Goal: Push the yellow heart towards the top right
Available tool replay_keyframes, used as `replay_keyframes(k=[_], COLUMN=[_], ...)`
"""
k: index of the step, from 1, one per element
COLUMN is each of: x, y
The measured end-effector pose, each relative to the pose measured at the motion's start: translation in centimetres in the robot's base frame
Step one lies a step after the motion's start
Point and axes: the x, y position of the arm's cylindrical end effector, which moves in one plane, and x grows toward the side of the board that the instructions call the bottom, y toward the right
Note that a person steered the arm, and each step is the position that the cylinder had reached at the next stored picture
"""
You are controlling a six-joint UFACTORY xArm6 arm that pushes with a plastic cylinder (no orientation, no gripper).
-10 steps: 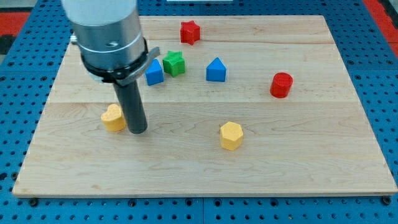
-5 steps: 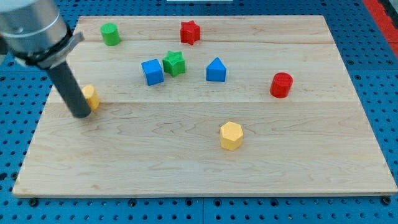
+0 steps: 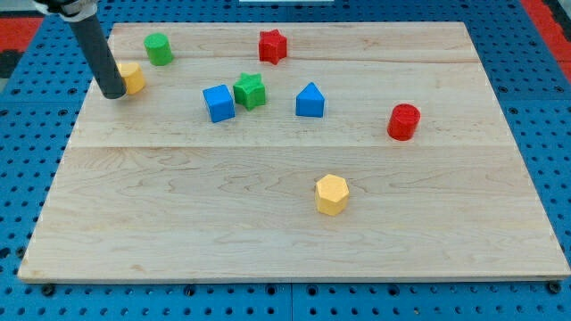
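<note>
Blocks sit spread over a wooden board [image 3: 268, 241] that lies on a blue table with holes [image 3: 27, 160]. Up in the upper left of the frame, the dark rod comes down and my tip [image 3: 113, 94] rests on the wood, touching the left side of the yellow heart [image 3: 132, 78]. The arm has no pincer at all, just this rod, so nothing opens or closes. The heart is close to the board's left edge and near its top edge. Just up and right of the heart sits a green cylinder [image 3: 159, 48], near but not touching it. Farther right along the top is a red star [image 3: 272, 45]. In the middle stand a blue cube [image 3: 218, 102], a green star [image 3: 251, 90] just beside the cube, and a blue triangle block [image 3: 310, 100]. A red cylinder [image 3: 403, 121] sits toward the right side. A yellow hexagon block [image 3: 331, 194] is alone lower down. The top right corner of the board is bare wood, and the whole bottom part, apart from the hexagon, is open too.
</note>
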Motion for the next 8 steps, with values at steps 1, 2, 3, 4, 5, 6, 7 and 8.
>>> replay_keyframes(k=[1,2,3,4,5,6,7,8], x=[-1.5,-2.4,-2.5,-2.5,-5.0,-5.8,-3.1,-2.2], y=[-4.0,-1.6,5.8,10.2,7.3,8.5,14.0,18.6])
